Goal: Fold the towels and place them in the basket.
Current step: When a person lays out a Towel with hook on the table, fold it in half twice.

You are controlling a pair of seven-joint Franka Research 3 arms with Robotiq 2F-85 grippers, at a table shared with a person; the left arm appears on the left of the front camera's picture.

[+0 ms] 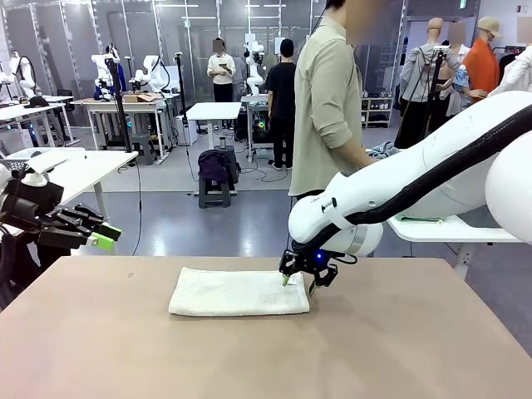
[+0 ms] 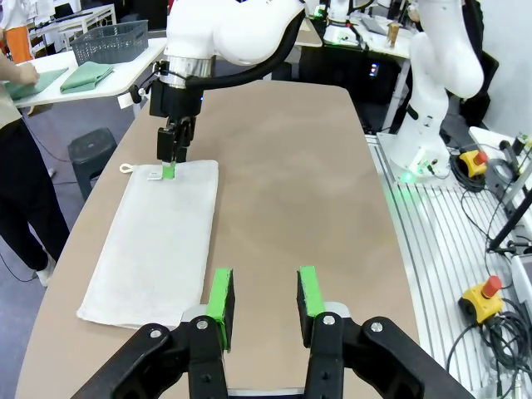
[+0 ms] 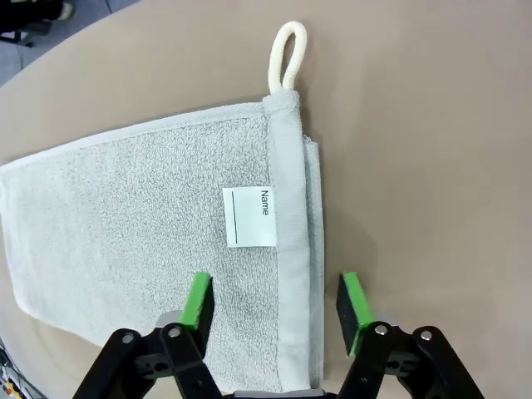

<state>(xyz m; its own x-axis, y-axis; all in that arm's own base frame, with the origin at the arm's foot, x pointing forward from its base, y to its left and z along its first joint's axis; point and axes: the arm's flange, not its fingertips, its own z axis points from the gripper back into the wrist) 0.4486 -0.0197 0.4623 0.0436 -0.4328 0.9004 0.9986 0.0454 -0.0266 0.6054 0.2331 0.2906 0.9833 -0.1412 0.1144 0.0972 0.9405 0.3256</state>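
Folding: the right end effector (image 3: 274,301), released, straddles the hem of the towel (image 3: 125,216) directly beneath it. Next it likely must clench and lift. The left end effector (image 2: 264,303) hangs released.

- Left gripper (image 1: 106,237) hangs at the near left, level, pointing right, jaws parted, empty.
- Right arm (image 1: 416,179) reaches to mid-scene; right gripper (image 1: 301,283) points down, jaws apart.

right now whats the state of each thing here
white towel, folded, flat on the table
right gripper, open, astride the towel's labelled end
left gripper, open, holding nothing
green towels, folded, beside the basket
basket, upright on the side table
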